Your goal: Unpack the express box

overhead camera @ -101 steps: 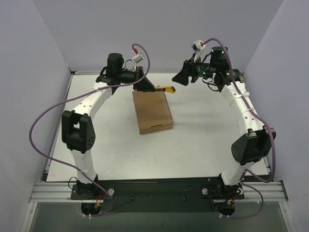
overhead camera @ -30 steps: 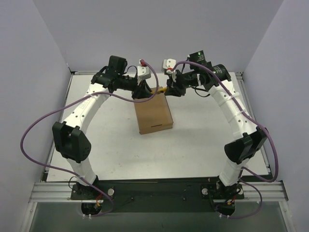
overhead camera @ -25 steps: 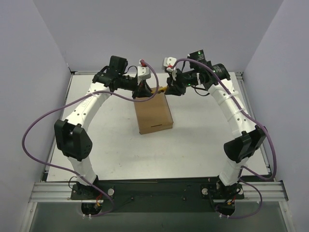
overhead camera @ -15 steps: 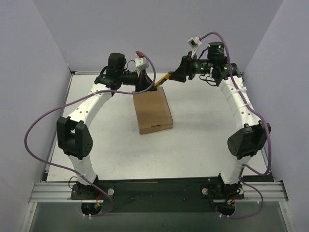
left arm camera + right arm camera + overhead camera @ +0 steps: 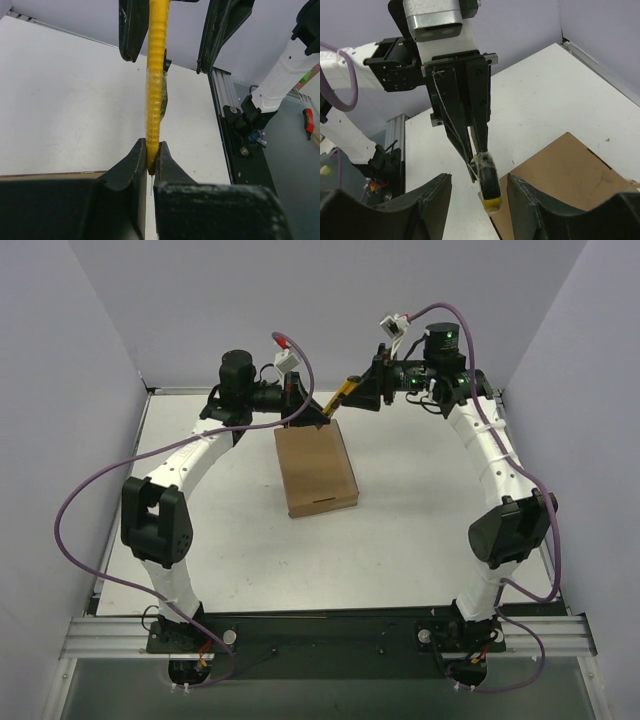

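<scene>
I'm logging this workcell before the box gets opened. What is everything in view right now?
express box: one, brown cardboard, lid down, flat on the middle of the table.
utility knife: one, yellow, held off the table near the box's far edge.
table: one, white, under everything.
cables: two, purple, one looping along each arm.
left gripper: one, black, shut on one end of the knife.
right gripper: one, black, open, fingers either side of the knife's other end.
</scene>
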Controlling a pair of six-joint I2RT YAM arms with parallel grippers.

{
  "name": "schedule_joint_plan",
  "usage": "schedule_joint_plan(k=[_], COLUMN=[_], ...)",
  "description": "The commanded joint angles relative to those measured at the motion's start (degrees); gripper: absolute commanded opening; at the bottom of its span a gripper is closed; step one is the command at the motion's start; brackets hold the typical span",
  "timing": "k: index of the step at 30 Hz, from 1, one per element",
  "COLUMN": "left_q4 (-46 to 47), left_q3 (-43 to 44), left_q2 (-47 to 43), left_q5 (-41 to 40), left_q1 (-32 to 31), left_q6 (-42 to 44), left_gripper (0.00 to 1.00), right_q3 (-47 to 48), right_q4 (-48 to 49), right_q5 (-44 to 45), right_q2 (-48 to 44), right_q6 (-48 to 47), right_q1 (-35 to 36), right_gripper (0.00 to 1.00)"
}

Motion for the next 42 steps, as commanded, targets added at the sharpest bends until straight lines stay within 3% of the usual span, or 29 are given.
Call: schedule_joint_plan(k=[1,6,9,13,21,28,42], left_q4=[4.84,2.29,0.62,0.53,2.54,8.61,9.93], left_q3=[1.87,3.10,3.10,2.84,3.45,2.14,2.31], left_q2=[0.66,0.84,0.83,0.66,1.45,1.80,2.33], left_q5=[2.88,2.89,2.45,2.18,3.41,4.29,4.55], left_q1=[0.43,0.43,0.43,0.43,0.17,-0.01,-0.09], left_q6=[-4.17,-2.24,-0.66,-0.57,-1.36,-5.84,-6.90], left_gripper=[0.00,0.00,0.00,0.00,0.00,0.00,0.00], right_q3=[5.31,15.33,20.61,20.09,16.84,15.08,14.55], right_q4=[-5.78,-24.80,-28.37,-31.53,-30.14,-25.57,-21.43], right_q5=[-0.88,8.34,10.55,12.57,5.56,5.19,3.17], right_q2=[0.19,2.46,3.96,3.53,3.44,4.23,6.16], right_q6=[-11.58,-30.63,-31.80,-35.39,-33.47,-31.10,-26.35], right_q1=[0.29,3.18,3.19,4.06,5.03,6.53,7.49], right_gripper=[0.48,0.44,0.42,0.44,0.46,0.46,0.32])
